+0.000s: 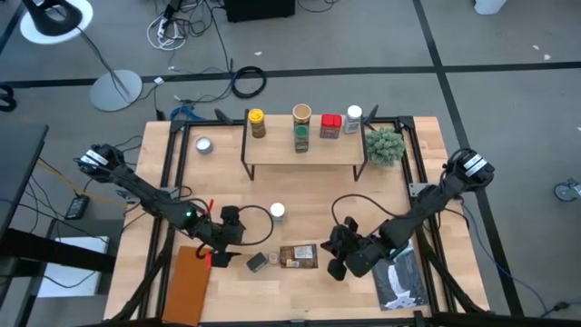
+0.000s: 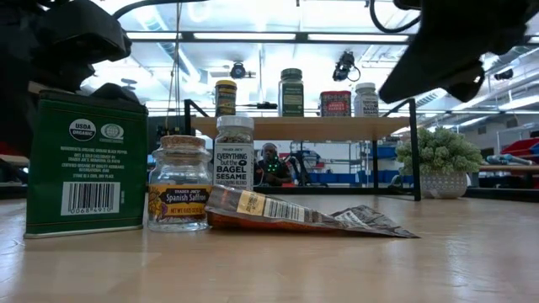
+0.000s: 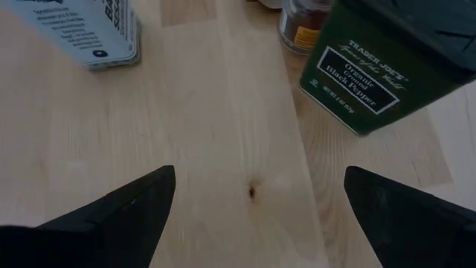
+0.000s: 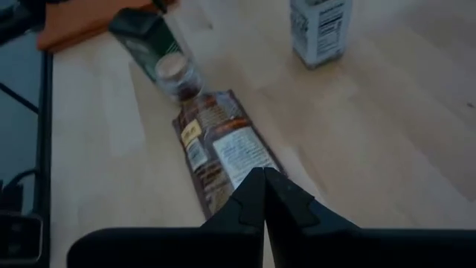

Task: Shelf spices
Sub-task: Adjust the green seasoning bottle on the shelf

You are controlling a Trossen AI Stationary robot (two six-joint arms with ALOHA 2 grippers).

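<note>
Left gripper (image 1: 229,238) is hovering low w/ fingers spread, just beside the green pepper tin (image 1: 257,263). Right gripper (image 1: 338,255) is sitting pressed together near the flat brown packet (image 1: 299,256). Five jars are already standing on the shelf (image 1: 304,151). Rec.: centre the tin btwn the spread fingers, close square on its flat sides, avoid nudging the saffron jar (image 2: 178,183) touching it.

Five jars (image 1: 304,127) stand on the wooden shelf (image 1: 302,152), upper centre. At lower centre, a brown packet (image 1: 299,257) lies flat beside a green tin (image 1: 257,263); a white-topped jar (image 1: 278,213) stands above them.
</note>
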